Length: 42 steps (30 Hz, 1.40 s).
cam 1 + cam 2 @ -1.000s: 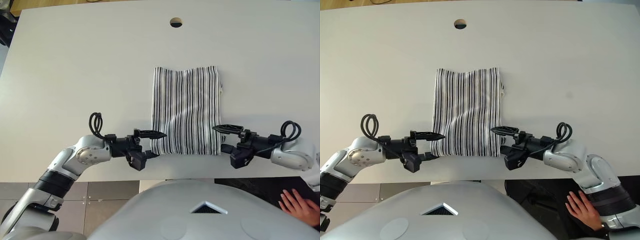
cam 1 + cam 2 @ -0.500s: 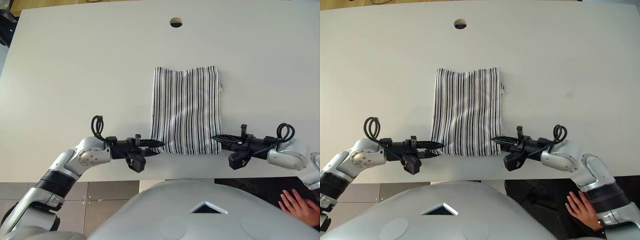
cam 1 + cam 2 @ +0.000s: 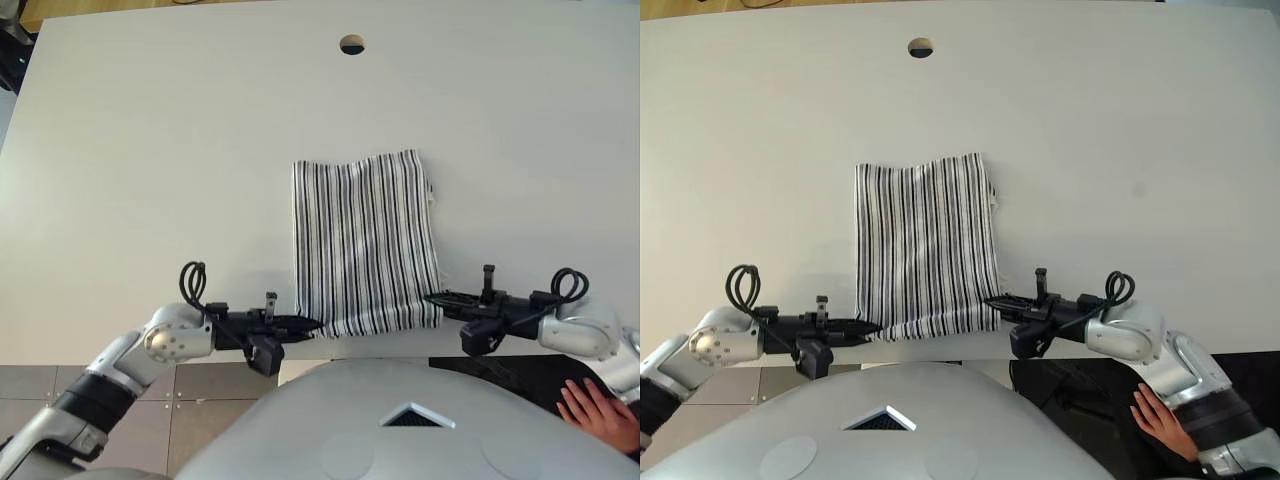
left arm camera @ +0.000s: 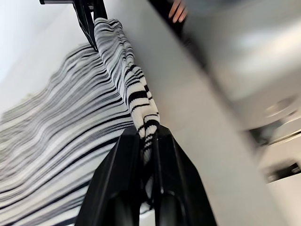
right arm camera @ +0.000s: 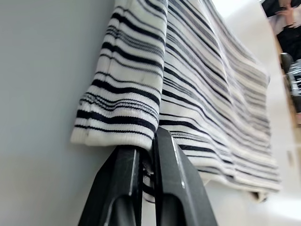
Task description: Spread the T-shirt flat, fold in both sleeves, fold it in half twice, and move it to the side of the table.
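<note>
Striped T-shirt [image 3: 365,240] on white table [image 3: 150,150]

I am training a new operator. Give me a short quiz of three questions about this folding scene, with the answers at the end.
1. True or false: the T-shirt lies crumpled in a ball on the table.
2. What is the left gripper shut on? A) nothing B) a near corner of the T-shirt C) its far edge
3. Fill in: seen from the robot, the round hole lies ____ the T-shirt.
Key: 1 false; 2 B; 3 beyond.
</note>
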Available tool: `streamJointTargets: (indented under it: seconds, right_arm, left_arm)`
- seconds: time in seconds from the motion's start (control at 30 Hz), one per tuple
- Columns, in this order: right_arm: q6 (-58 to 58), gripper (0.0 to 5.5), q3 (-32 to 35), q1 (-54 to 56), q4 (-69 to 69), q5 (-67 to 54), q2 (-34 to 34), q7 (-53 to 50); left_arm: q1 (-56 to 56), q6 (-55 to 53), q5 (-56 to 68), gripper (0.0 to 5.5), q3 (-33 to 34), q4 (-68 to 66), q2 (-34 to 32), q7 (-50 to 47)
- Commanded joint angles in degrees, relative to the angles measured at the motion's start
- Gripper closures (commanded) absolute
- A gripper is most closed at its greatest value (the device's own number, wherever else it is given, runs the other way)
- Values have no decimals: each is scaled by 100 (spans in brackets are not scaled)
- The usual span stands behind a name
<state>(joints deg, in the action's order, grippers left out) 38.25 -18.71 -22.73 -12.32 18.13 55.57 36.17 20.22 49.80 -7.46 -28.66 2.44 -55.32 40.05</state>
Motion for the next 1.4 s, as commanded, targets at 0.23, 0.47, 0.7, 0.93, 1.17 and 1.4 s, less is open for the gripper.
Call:
streamJointTargets:
  seconds: [0.23,0.47,0.7,0.93,1.17,1.4]
  right_arm:
    - [-850,538,339,473,-49,-2268,-435,490]
    - [-1890,538,440,1822,799,-2281,-1747,-29]
    - [-2027,538,430,2985,2395,-1366,-2763,-841]
    - [-1689,400,402,3870,3744,-893,-3403,-1388]
    - [-1486,280,567,4059,4077,-706,-3480,-1749]
    - [-1286,243,594,3920,2753,-1117,-3667,-1563]
  left_arm:
    - [-784,-1265,538,536,1052,167,883,-679]
    - [-1880,-1740,-806,536,1204,-953,1654,-1428]
    - [-2891,-1548,-1989,536,955,-2495,2126,-2313]
    - [-3392,-1386,-2059,413,1006,-3129,2508,-2837]
    - [-3856,-1585,-2035,306,1201,-3712,2839,-3348]
    - [-4646,-2226,-2831,250,998,-5476,2724,-4776]
